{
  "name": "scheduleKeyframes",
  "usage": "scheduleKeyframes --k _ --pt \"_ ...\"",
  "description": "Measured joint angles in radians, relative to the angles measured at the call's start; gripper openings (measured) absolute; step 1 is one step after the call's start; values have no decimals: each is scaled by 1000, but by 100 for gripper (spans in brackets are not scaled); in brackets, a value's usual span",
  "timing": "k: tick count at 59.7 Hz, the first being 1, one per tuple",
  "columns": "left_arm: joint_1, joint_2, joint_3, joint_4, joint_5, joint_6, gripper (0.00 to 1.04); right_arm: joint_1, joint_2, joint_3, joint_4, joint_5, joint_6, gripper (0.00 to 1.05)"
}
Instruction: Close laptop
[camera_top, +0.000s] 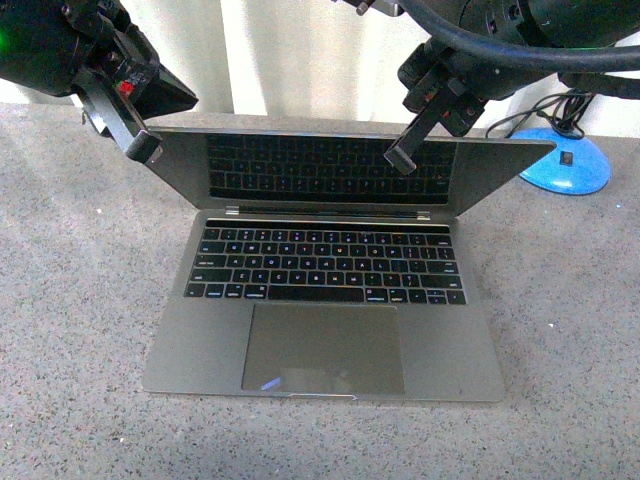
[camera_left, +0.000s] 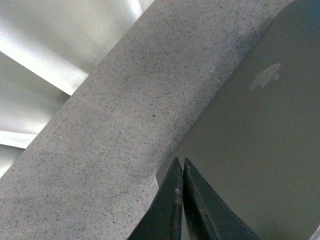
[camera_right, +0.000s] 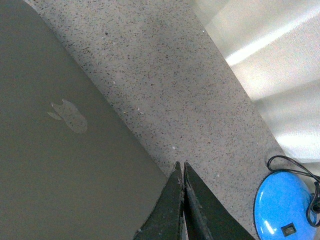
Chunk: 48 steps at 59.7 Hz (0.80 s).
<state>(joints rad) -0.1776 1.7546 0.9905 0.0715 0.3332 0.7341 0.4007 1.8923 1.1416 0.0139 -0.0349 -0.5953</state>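
Both pairs of jaws are pressed together with nothing between them: the left gripper (camera_top: 140, 140) sits at the lid's (camera_top: 330, 165) upper left corner, and the right gripper (camera_top: 402, 160) is near its upper right part. The laptop (camera_top: 325, 300) lies square in the middle of the counter (camera_top: 70, 300), base flat. Its lid is not yet down, and the dark screen mirrors the keys (camera_top: 325, 265). Each wrist view looks along closed fingers at the back of the lid with its pale logo (camera_left: 266, 76) (camera_right: 67, 115). The tips are at or just off the lid's edge; whether they touch it I cannot tell. To finish well, both arms should push the back of the lid forward and down at an even pace, keeping to the corners so the panel does not twist. They should ease off near the end so it does not slam, and stay clear of the gap above the keys. The counter is speckled grey stone, flat and likely slick, so the base may slide toward the robot if the push is more forward than downward. A blue base (camera_top: 565, 165) with a black cable (camera_top: 530, 115) sits well off to the right near a pale curtain (camera_top: 290, 60), out of the lid's path.
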Motion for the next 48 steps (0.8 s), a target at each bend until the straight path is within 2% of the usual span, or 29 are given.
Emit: scheduleKeyframes --k 48 --pt "-32 -42 -99 2 11 22 4 15 -30 -119 70 0 55 1"
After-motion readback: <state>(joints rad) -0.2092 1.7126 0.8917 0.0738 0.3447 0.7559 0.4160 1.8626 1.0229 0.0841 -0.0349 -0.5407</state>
